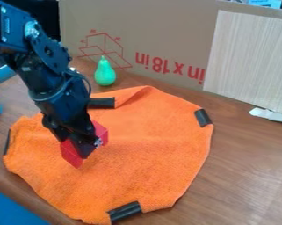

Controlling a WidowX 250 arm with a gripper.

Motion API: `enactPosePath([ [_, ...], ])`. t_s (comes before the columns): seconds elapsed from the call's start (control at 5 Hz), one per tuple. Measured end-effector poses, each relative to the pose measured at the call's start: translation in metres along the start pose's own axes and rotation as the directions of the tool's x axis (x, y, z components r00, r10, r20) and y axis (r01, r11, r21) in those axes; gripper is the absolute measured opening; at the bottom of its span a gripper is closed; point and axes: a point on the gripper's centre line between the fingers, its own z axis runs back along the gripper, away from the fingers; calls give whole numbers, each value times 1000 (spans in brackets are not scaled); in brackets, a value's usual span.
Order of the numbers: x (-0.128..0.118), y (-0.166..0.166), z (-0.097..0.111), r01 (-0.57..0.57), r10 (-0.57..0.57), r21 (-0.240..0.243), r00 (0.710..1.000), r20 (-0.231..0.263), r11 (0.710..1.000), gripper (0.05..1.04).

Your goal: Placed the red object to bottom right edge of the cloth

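1. Blue thing (11, 211) is seen at the near left corner.
2. Cloth (149, 154): could be rucked or dragged if the block were carried too low.
3. Gripper (88, 147): set at the block, over the cloth's left part; whether the block is pinched or merely straddled cannot be told.
4. Red block (70, 154): could be dropped or twisted by an off-centre hold.
5. Black strip (125, 212), near edge: block could be tipped if set down on it.
6. Obscured: block's middle, by the gripper; its contact with the cloth is unclear. Blue thing is cut off.
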Motion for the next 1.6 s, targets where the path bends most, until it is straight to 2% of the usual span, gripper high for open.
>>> enactPosePath([
  [0.2,0,-7,-3,27,-27,5,1000,2,1000,567],
  [0.8,-18,-32,-11,42,-42,-19,999,23,999,567],
  [1.0,-16,-34,-10,43,-42,-27,998,35,999,600],
  [1.2,-17,-36,-14,53,-53,-15,998,19,998,732],
  [1.4,-15,-33,-19,38,-38,-1,999,22,999,978],
  [1.6,-17,-28,-18,35,-35,-17,999,9,999,1003],
])
